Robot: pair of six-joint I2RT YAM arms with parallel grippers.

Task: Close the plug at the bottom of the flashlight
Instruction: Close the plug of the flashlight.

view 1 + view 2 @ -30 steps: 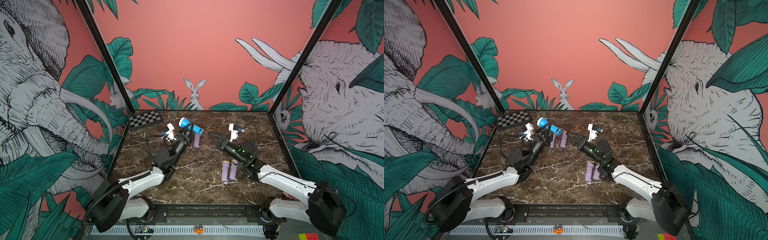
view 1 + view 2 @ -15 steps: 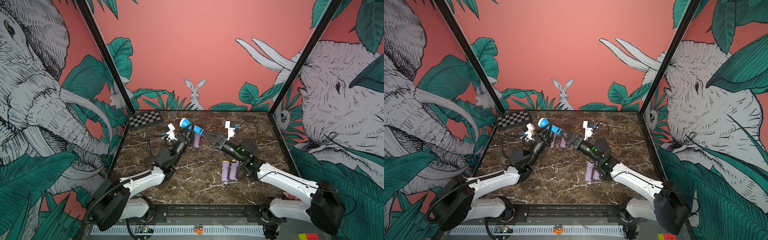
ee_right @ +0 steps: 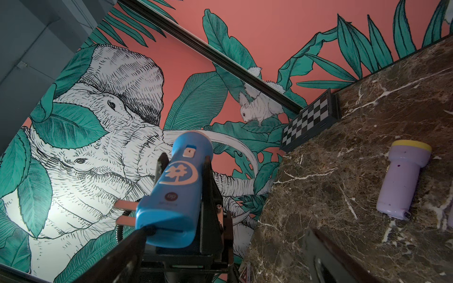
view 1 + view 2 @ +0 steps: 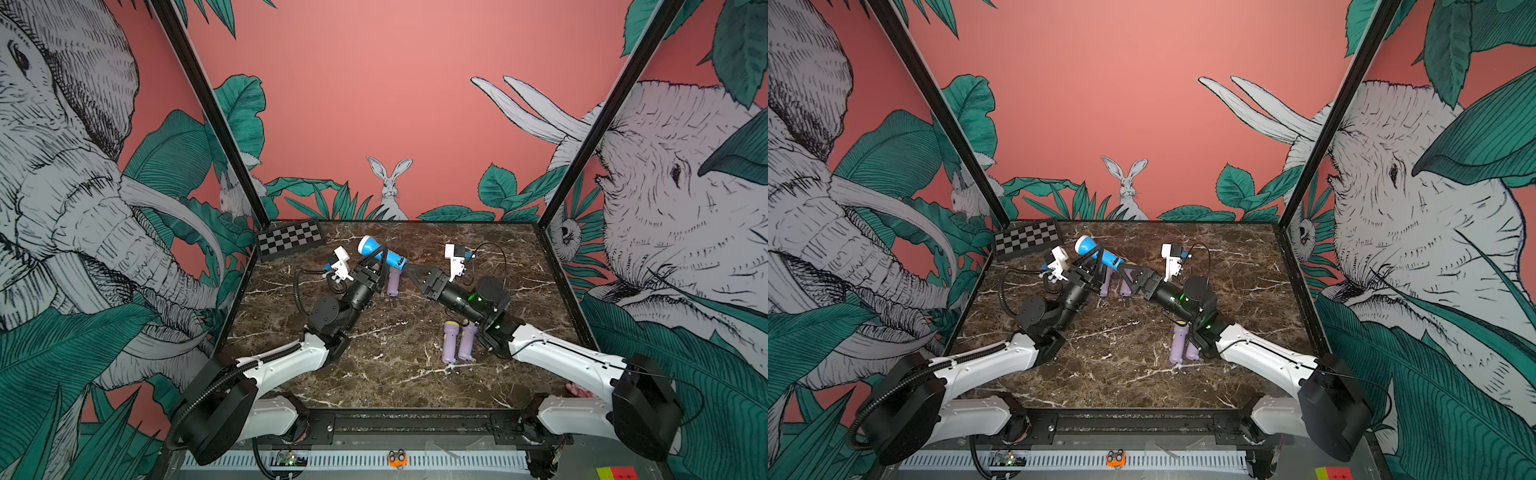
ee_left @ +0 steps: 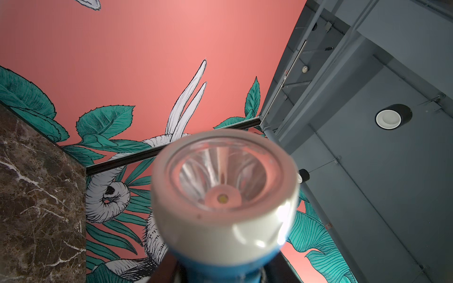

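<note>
Blue plastic flashlight with a white head [image 4: 392, 258] is up off the brown marble tabletop [image 4: 395, 374] near the back, clamped in my left gripper [image 4: 378, 264]. My right gripper [image 4: 409, 271] sits wide open at its tail end, holding nothing. The two coppery plug prongs [image 3: 123, 212] stick out sideways, so I'd say the whole folding job is left. One lilac flashlight [image 4: 392, 282] lies underneath, a lilac pair [image 4: 449, 343] by the right arm and a checkerboard [image 4: 289, 240] in the corner. Nothing's really blocking.

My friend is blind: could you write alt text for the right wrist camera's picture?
A blue flashlight, clamped in the left gripper, points away, its two plug prongs folded out at the near end. A lilac flashlight lies on the marble table.
</note>
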